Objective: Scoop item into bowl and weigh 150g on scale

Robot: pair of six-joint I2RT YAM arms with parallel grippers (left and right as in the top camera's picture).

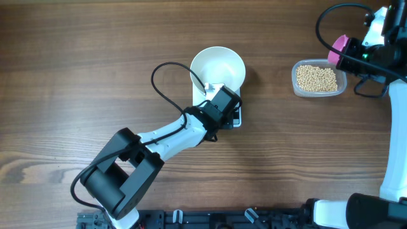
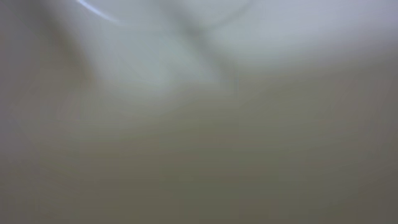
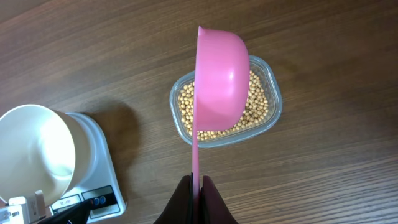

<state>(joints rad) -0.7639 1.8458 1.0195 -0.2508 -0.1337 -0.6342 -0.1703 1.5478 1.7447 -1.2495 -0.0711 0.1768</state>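
Note:
The white bowl (image 1: pixel 218 66) stands empty on the white scale (image 1: pixel 198 95), also seen as bowl (image 3: pixel 31 149) and scale (image 3: pixel 93 158) in the right wrist view. My left gripper (image 1: pixel 230 113) is down over the scale's front edge by the display, fingers together. The left wrist view is a pale blur. Beans (image 1: pixel 317 77) fill a clear tub (image 1: pixel 296 80). My right gripper (image 3: pixel 198 185) is shut on the handle of a pink scoop (image 3: pixel 221 81), which hangs on edge above the beans (image 3: pixel 258 107). From overhead, the scoop (image 1: pixel 338 51) sits at the tub's top right corner.
The dark buttons (image 3: pixel 98 200) on the scale's front face me in the right wrist view. The left arm (image 1: pixel 159 143) stretches diagonally from the table's front edge, and a black cable (image 1: pixel 166 95) loops beside the bowl. Bare wooden table (image 1: pixel 76 76) lies around.

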